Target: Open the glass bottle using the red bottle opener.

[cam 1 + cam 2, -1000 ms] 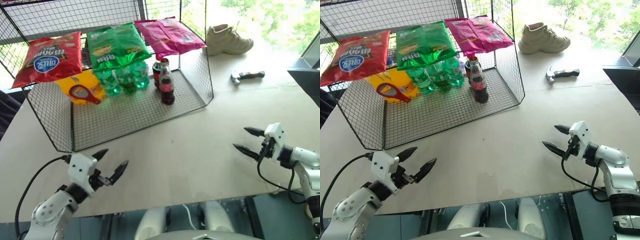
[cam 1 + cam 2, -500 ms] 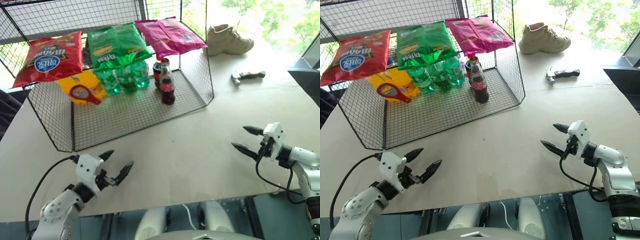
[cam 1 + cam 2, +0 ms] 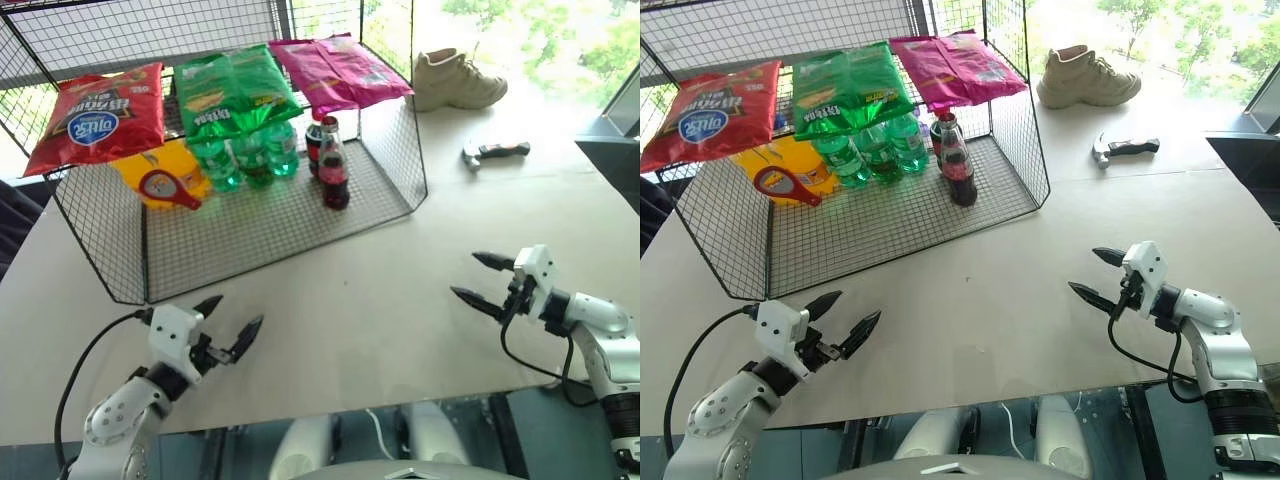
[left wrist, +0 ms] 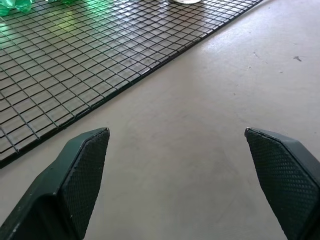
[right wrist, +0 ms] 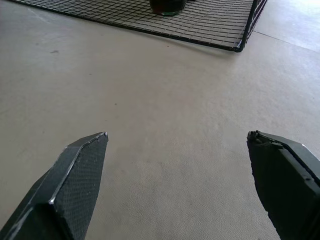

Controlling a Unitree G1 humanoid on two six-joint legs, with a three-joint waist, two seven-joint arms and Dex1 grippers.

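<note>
Pale table [image 3: 330, 300] carries a black wire rack [image 3: 260, 215] at far left, a beige shoe [image 3: 455, 80] at the back, and a black-handled tool [image 3: 495, 152], possibly a hammer.

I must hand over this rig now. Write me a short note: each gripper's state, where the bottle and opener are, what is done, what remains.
Left gripper: open, empty, over the table in front of the wire rack.
Right gripper: open, empty, over the table's right side.
Glass bottle: upright on the rack floor, near its right end.
Red bottle opener: in the rack at its left end, against a yellow bag.
Done: nothing; neither is picked up.
Left: fetch both, pry off the cap.
</note>
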